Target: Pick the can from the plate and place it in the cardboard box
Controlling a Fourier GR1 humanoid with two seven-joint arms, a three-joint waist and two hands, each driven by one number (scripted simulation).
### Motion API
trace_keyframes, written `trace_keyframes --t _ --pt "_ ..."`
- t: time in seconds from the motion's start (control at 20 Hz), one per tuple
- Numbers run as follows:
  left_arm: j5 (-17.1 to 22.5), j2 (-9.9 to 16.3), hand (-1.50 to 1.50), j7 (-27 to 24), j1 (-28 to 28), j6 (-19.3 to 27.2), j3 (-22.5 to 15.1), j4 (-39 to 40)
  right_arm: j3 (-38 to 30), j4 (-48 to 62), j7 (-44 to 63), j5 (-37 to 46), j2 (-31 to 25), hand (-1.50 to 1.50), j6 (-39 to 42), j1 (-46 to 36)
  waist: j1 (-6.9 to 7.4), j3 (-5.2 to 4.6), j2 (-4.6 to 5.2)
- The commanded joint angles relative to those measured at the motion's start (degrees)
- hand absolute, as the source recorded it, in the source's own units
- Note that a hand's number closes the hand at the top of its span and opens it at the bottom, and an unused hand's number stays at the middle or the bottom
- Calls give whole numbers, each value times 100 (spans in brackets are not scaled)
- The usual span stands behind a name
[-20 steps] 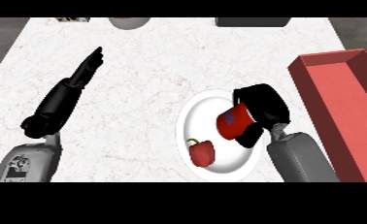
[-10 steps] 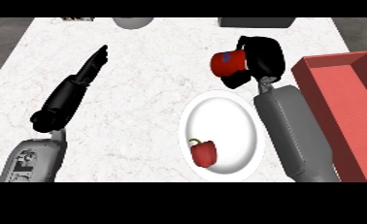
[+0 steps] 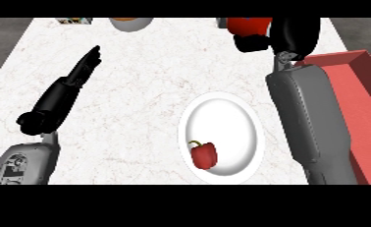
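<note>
While the right hand sits way up top, curled round the red can, the can's axis is hard to call. Left hand rests flat, fingers straight. Plate holds a red pepper; red box beside the arm.

Single head view, steeply down on the counter, forearms entering from the lower edge.

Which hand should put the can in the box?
The right hand: it holds the red can and is beside the box. The left hand rests open, far across the counter.
</note>
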Motion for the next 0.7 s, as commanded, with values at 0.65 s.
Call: trace_keyframes --t 0.65 --pt "-236 -213 0 54 326 162 -144 -359 -1707 -539 59 -607 -1918 150 299 812 -54 2 -13"
